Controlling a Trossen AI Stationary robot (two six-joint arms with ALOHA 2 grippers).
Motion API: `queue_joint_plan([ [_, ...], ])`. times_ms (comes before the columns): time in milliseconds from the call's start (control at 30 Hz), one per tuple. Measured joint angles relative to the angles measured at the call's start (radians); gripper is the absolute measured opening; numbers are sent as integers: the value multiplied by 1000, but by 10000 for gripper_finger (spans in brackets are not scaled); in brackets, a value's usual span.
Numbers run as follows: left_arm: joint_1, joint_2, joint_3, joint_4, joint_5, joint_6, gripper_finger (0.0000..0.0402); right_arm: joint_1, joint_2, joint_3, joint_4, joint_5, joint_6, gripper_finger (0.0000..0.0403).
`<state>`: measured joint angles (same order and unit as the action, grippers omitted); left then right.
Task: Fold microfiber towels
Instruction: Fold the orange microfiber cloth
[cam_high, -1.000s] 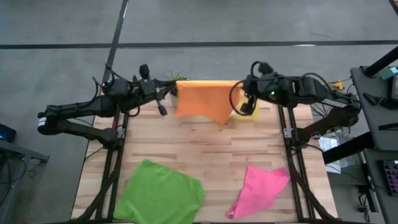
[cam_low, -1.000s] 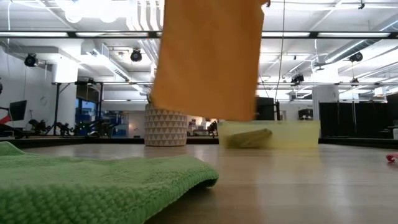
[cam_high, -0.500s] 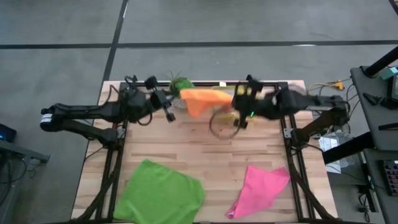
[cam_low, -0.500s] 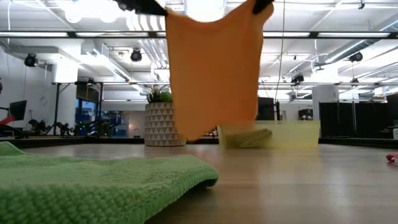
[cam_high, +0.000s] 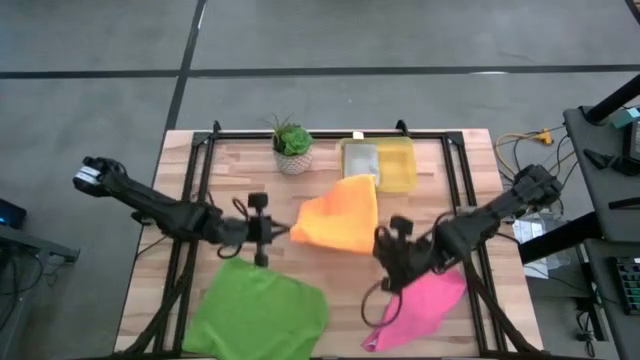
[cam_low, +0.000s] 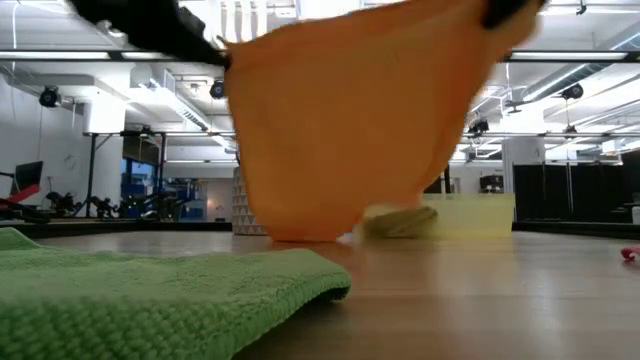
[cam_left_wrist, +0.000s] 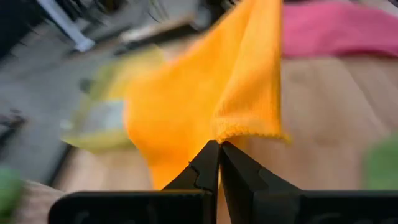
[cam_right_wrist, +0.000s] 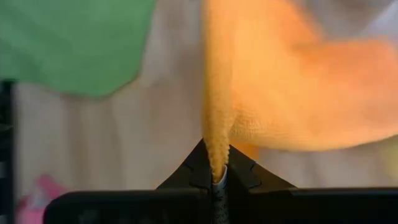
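Draped fuzzy orange towel (cam_high: 338, 217)

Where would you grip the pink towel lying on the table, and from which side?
Take the pink towel by its narrow tip nearest the table's front edge, coming straight down from above. It lies flat and tapers there, well clear of the green towel. Both grippers now hold the orange towel.

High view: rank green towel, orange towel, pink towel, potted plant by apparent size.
1. green towel
2. orange towel, held up off the table nearer the camera, so it's unsure against green
3. pink towel
4. potted plant
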<state>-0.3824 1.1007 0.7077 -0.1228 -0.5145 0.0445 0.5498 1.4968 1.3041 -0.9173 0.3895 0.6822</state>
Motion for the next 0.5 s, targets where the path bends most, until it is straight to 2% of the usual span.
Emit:
queue_joint_plan([
  [100,-49,55,-36,6,58,-90,0,53,23,-60,90,-70,103,8],
  [200,-82,122,-56,68,186,-188,0,99,49,-99,186,-140,177,8],
  [300,-93,171,-60,97,273,-293,0,130,59,-111,235,-167,235,8],
  [500,-91,205,-44,144,378,-269,0,139,55,-123,271,-214,216,8],
])
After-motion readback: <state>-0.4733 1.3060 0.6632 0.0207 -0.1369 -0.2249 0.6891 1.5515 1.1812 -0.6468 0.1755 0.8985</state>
